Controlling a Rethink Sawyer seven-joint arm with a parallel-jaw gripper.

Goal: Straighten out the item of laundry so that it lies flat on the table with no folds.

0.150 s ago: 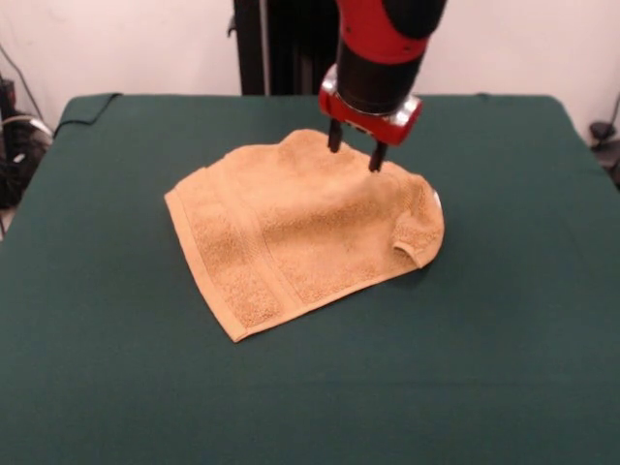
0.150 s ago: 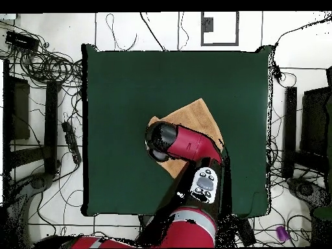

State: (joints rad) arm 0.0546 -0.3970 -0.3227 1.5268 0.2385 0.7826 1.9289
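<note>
**One towel, partly folded, under the hand**

One orange-tan towel [image 1: 300, 232] lies on the green counter [image 1: 107, 378], seen first from the front. The hand [image 1: 356, 152] hangs at the end of the red and black arm [image 1: 383, 48], its two dark fingers [image 1: 377, 156] pointing down and opened almost fully with nothing between them. Their tips are at the towel's far edge; whether they press into the cloth cannot be told. Most of the towel spreads out below the hand and toward the camera, its banded border running along the edge farthest from the hand. To one side of the hand, near the picture's right, a corner is curled over on itself, and a bit of white label [image 1: 438, 201] shows just past that curl. The cloth under the hand is humped, not flat.

From overhead, the arm [image 2: 188, 146] covers much of the towel [image 2: 198, 117], and the hand itself is hidden beneath the arm's dark round end. The towel's uncovered part sticks out beyond the arm as a tan wedge. It sits near the middle of the counter [image 2: 117, 97], well away from every edge.
</note>
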